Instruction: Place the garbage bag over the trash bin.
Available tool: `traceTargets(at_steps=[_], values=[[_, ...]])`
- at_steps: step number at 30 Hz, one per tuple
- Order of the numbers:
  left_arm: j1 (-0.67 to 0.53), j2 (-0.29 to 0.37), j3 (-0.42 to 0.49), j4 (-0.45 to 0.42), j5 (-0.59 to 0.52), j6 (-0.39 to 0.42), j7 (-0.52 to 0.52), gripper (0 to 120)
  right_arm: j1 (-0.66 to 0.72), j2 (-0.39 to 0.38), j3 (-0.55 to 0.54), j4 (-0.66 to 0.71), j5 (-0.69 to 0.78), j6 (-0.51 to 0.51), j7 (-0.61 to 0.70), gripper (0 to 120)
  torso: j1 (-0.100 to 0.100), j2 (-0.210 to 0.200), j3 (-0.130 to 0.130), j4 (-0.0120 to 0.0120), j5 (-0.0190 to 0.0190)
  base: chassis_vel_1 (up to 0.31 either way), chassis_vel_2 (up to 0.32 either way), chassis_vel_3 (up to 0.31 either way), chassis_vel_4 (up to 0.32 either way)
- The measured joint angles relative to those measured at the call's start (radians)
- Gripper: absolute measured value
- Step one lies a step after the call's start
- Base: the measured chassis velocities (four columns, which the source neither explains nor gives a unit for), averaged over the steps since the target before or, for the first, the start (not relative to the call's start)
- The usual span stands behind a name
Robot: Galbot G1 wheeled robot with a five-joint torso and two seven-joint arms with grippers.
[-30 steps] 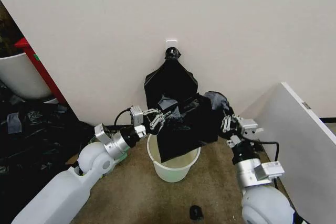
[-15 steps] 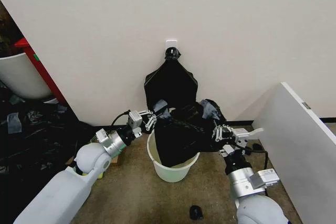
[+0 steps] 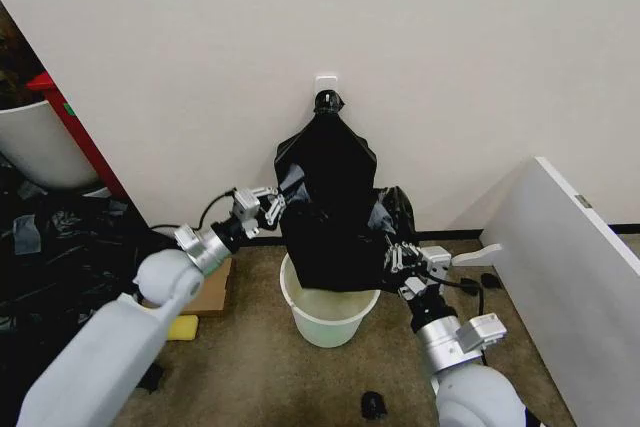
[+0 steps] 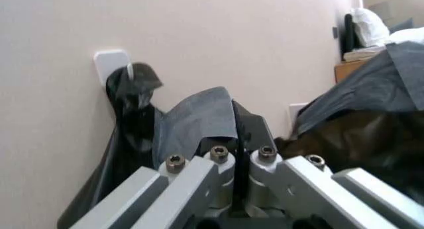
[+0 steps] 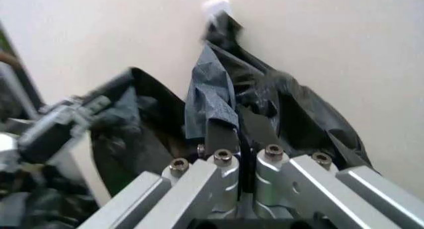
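The cream-white trash bin [image 3: 326, 328] stands on the brown floor by the wall. Above its mouth hangs the glossy black garbage bag [image 3: 338, 247], its lower edge reaching toward the bin's front rim. My left gripper [image 3: 267, 203] is shut on the bag's left upper edge, a little above and left of the bin. My right gripper [image 3: 400, 255] is shut on the bag's right edge, just right of the bin's rim. In the left wrist view the gripper [image 4: 237, 142] pinches a fold of the bag [image 4: 198, 122]. In the right wrist view the gripper [image 5: 239, 134] pinches a fold of the bag [image 5: 212, 100].
A black bag bunch [image 3: 327, 142] hangs from a wall hook right behind the bin. A white panel [image 3: 570, 267] leans at the right. At the left are a white tub [image 3: 35, 152], black sheeting [image 3: 60, 247] and a cardboard box [image 3: 212, 292]. A small black object [image 3: 373, 405] lies on the floor.
My left gripper has moved toward the wall and to the left. My right gripper has come down and in toward the bin. The bag now hangs taller and closer over the bin's mouth.
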Motion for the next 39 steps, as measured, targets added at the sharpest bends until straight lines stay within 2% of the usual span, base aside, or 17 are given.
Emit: traceTargets(at_steps=[5, 12, 19, 28, 32, 35, 39], values=[[-0.002, 0.005, -0.010, -0.012, -0.003, 0.014, 0.018, 0, 0.020, 0.006, -0.001, -0.005, 0.040, 0.007, -0.024, 0, 0.000, 0.000, 0.000, -0.0001, 0.0001, 0.000, 0.000, 0.000, 0.000], [0.046, -0.011, 0.002, -0.011, 0.040, 0.023, 0.026, 0, 0.002, 0.021, -0.046, -0.045, 0.031, -0.041, 0.060, 0, 0.000, 0.000, 0.000, 0.0000, 0.0001, 0.000, 0.000, 0.000, 0.000], [0.103, -0.010, 0.009, -0.013, 0.170, 0.048, 0.070, 0, -0.014, 0.036, -0.086, -0.112, 0.050, -0.107, 0.134, 0, 0.000, 0.000, 0.000, 0.0000, 0.0002, 0.000, 0.000, 0.000, 0.000], [0.161, -0.018, 0.009, 0.013, 0.287, 0.044, 0.071, 0, -0.020, 0.044, -0.103, -0.138, 0.008, -0.111, 0.134, 0, 0.000, 0.000, 0.000, 0.0000, 0.0001, 0.000, 0.000, 0.000, 0.000], [0.158, -0.015, -0.013, 0.029, 0.354, 0.028, 0.074, 0, -0.025, 0.038, -0.093, -0.144, -0.036, -0.079, 0.084, 0, 0.000, 0.000, 0.000, 0.0000, 0.0001, 0.000, 0.000, 0.000, 0.000], [0.146, -0.010, -0.061, 0.075, 0.464, -0.022, 0.094, 0, -0.025, 0.045, -0.114, -0.177, -0.053, -0.073, 0.084, 0, 0.000, 0.000, 0.000, -0.0001, 0.0001, 0.000, 0.000, 0.000, 0.000], [0.143, -0.002, -0.102, 0.092, 0.478, -0.045, 0.109, 0, -0.020, 0.062, -0.140, -0.198, -0.066, -0.074, 0.100, 0, 0.000, 0.000, 0.000, 0.0001, 0.0001, 0.000, 0.000, 0.000, 0.000]])
